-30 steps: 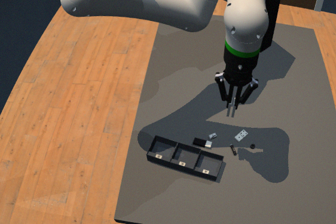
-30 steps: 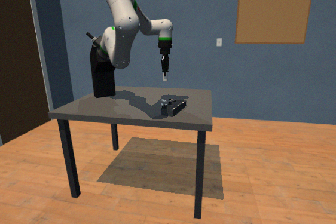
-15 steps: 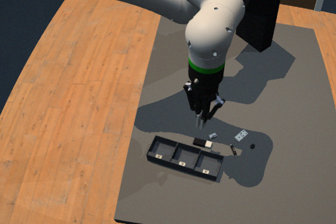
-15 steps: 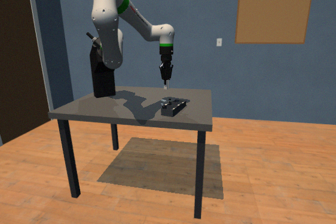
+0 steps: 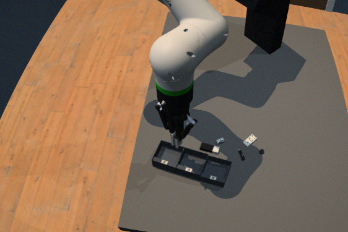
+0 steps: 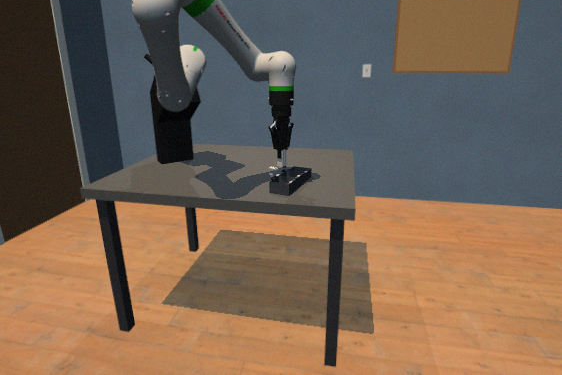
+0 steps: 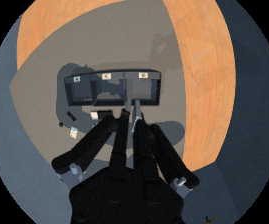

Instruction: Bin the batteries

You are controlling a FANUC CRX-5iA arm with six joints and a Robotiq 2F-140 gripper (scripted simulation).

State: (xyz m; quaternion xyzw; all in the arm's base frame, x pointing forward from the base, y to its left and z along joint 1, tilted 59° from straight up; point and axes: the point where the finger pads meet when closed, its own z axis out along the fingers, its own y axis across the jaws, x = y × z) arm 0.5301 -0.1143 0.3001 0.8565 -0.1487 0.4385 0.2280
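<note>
My gripper (image 5: 176,143) is shut, and I see nothing between its light fingertips. It points down just above the far wall of the black three-compartment bin (image 5: 192,163), near the divider between the left and middle compartments. It also shows in the side view (image 6: 283,164) and in the wrist view (image 7: 130,104), where the bin (image 7: 113,87) lies straight ahead. Each compartment has a small label, too small to read. A small black cylinder (image 5: 241,154) and a black button-shaped disc (image 5: 261,151) lie on the table right of the bin.
A black-and-white block (image 5: 209,148) lies against the bin's far side. A small grey piece (image 5: 220,140) and a white domino (image 5: 250,140) lie further right. The robot's black base (image 5: 267,14) stands at the table's far end.
</note>
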